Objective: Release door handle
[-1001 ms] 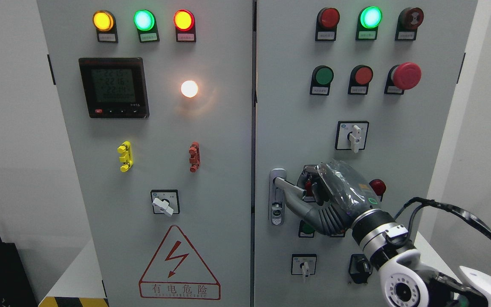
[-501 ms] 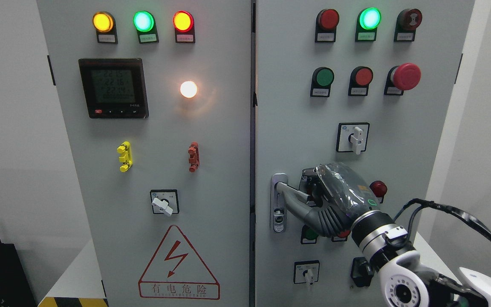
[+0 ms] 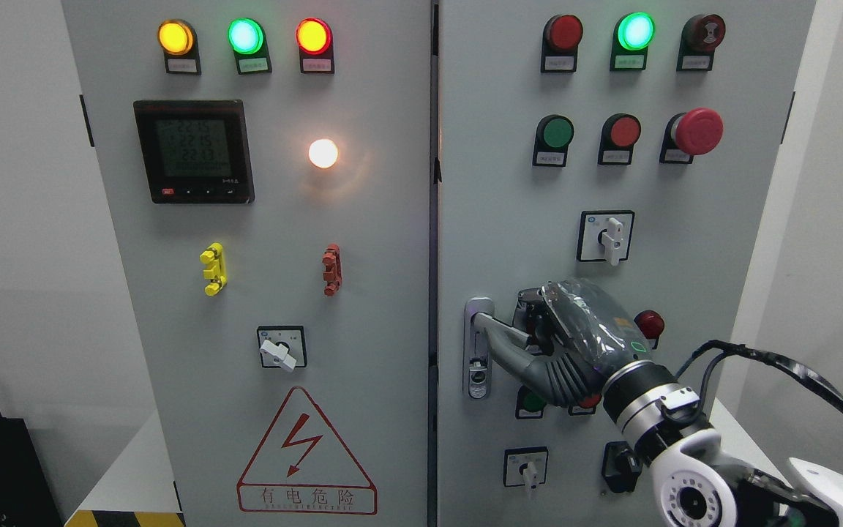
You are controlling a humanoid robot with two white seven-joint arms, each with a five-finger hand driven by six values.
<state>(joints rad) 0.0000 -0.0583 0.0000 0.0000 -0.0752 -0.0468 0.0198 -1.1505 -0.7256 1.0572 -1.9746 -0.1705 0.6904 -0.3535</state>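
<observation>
The silver door handle [image 3: 492,326] sits on its lock plate [image 3: 477,366] at the left edge of the cabinet's right door [image 3: 509,219]. My right hand [image 3: 531,338], dark and wrapped in clear film, comes in from the lower right. Its fingers [image 3: 538,322] curl over the lever and its thumb lies along the lever's underside, so the hand is shut on the handle. A thin dark gap shows between the two doors. My left arm is out of view.
Around the hand the right door carries rotary switches [image 3: 606,236], a red mushroom button [image 3: 697,132] and small push buttons. The left door [image 3: 282,219] holds a meter [image 3: 193,151], lamps and a warning triangle [image 3: 307,454]. A black cable [image 3: 780,362] loops off my forearm.
The right door and its handle shifted slightly down and the gap between the doors widened a little a second ago. In the last half second my hand has stayed on the handle.
</observation>
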